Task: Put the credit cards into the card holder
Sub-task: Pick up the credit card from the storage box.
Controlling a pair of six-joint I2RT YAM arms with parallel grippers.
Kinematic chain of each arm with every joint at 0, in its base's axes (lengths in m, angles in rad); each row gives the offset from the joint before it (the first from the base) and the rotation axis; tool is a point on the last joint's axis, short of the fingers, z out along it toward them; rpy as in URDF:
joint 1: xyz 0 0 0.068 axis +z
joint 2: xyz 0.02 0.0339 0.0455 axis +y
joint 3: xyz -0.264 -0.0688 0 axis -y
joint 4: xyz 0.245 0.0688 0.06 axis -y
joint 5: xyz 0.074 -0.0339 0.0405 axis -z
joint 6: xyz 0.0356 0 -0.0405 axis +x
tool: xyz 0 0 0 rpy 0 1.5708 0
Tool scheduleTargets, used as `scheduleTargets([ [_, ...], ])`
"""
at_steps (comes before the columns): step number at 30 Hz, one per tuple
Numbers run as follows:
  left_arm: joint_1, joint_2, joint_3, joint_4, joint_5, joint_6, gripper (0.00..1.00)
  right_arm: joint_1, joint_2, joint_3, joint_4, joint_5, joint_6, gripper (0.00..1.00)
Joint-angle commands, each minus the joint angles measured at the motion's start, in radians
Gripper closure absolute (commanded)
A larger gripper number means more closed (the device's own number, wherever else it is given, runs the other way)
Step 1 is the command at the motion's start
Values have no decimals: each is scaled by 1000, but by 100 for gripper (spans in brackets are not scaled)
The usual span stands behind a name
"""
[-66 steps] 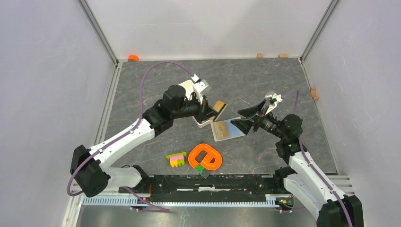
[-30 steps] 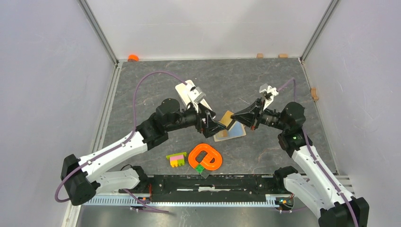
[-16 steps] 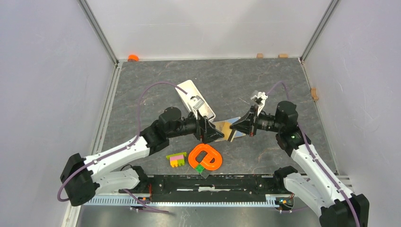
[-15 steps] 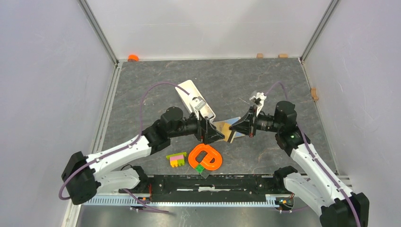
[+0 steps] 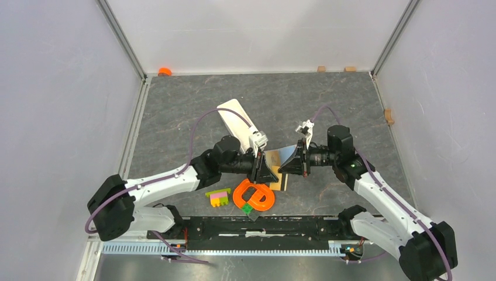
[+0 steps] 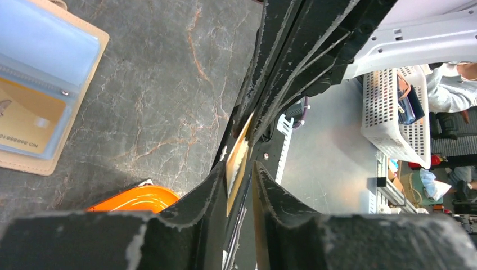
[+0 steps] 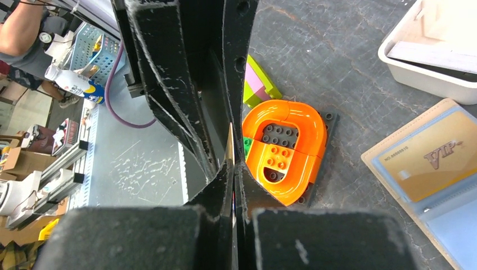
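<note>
My right gripper (image 5: 297,159) (image 7: 232,163) is shut on a credit card (image 5: 279,155) held up on edge above the table; its edge (image 7: 230,143) looks orange-gold. My left gripper (image 5: 266,167) (image 6: 237,169) faces it tip to tip, jaws narrowed around the same card (image 6: 236,163). The card leans on one finger and a thin dark gap shows at the other. The card holder (image 6: 34,101) (image 7: 427,163) lies open on the table with a gold card in a clear slot. From above only a strip of the holder (image 5: 279,181) shows under the grippers.
An orange curved brick piece (image 5: 254,195) (image 7: 284,149) sits on a dark plate just near of the grippers, with pink-yellow-green bricks (image 5: 219,197) to its left. A long white tray (image 5: 237,117) (image 7: 433,62) lies behind the left arm. An orange cap (image 5: 164,71) sits at the back left corner.
Both grippers have come nearer and lower, meeting over the card holder. The right one has shut on the card. The left jaws went from shut to slightly open around the card.
</note>
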Motion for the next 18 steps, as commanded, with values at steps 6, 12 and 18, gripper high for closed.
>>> scheduleTargets([
  [6,-13,-11,-45,85,-6,-47,98,7,18,46,17,88,-22,82],
  [12,-14,-2,-154,248,-160,-223,98,-7,-7,47,-53,434,-52,31],
  [18,-49,93,-194,377,-309,-342,98,-43,51,43,-121,908,-63,32],
])
